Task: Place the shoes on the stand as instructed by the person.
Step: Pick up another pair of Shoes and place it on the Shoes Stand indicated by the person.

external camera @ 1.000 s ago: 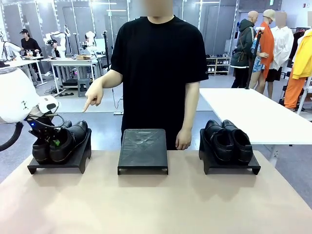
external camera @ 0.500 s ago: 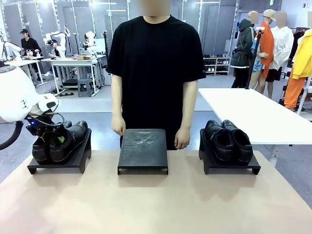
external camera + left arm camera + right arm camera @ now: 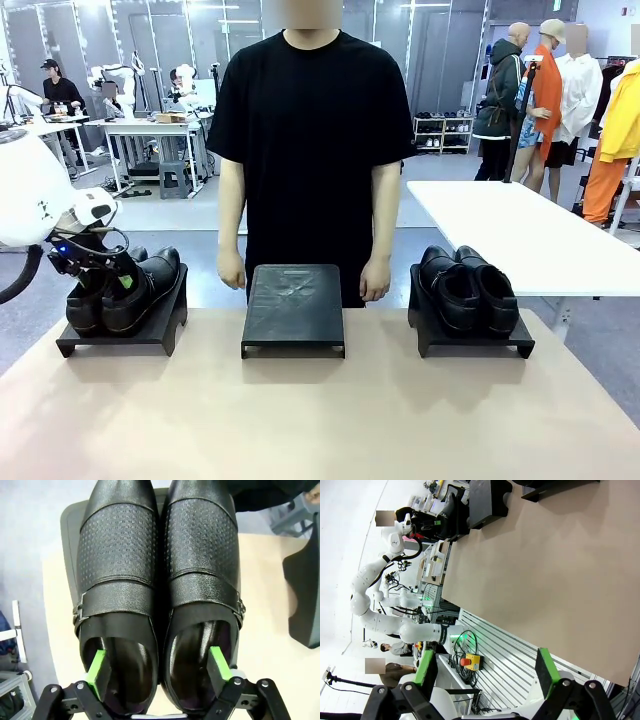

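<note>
Beige tabletop (image 3: 320, 410); embossed glossy shoes (image 3: 160, 580) (black), left pincer (image 3: 159, 672) straddling.

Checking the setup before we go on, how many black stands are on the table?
3. Left stand holds a shoe pair with the left gripper at them, middle stand is bare, right stand holds the other pair.

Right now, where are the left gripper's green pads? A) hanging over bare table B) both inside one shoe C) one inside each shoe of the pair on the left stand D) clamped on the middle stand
C: in the left wrist view the left gripper has one green pad down in the opening of one shoe and the other pad inside its neighbour, jaws spread across the pair on the left stand.
</note>
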Controlling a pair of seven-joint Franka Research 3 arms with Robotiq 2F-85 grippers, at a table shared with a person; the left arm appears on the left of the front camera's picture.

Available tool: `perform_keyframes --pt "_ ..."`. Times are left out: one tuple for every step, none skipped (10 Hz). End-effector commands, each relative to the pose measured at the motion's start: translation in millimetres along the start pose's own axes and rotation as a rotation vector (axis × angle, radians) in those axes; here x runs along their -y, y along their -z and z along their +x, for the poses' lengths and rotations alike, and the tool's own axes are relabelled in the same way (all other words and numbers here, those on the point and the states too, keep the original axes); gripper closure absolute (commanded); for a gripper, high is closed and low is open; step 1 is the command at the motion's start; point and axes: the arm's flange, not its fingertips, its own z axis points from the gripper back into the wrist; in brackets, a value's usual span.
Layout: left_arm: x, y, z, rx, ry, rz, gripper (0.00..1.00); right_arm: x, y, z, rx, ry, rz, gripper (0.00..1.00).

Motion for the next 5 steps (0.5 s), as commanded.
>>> perform_keyframes --pt "-0.8 3.3 4.3 0.003 0.000 0.001 0.02 -2.8 -2.5 -0.8 -0.006 -0.007 0.001 0.00" --pt "-0.8 3.3 4.3 0.003 0.000 0.001 0.02 -2.8 -2.5 -0.8 -0.006 -0.007 0.001 0.00" --pt "-0.8 3.3 4.3 0.003 0.000 0.001 0.02 -2.8 -2.5 -0.8 -0.006 -0.007 0.001 0.00" --pt "-0.8 3.3 4.3 0.003 0.000 0.001 0.02 -2.8 -2.5 -0.8 -0.006 -0.007 0.001 0.00" --pt "-0.8 3.3 4.3 0.003 0.000 0.001 0.02 -2.8 -2.5 -0.8 -0.006 -0.007 0.001 0.00"
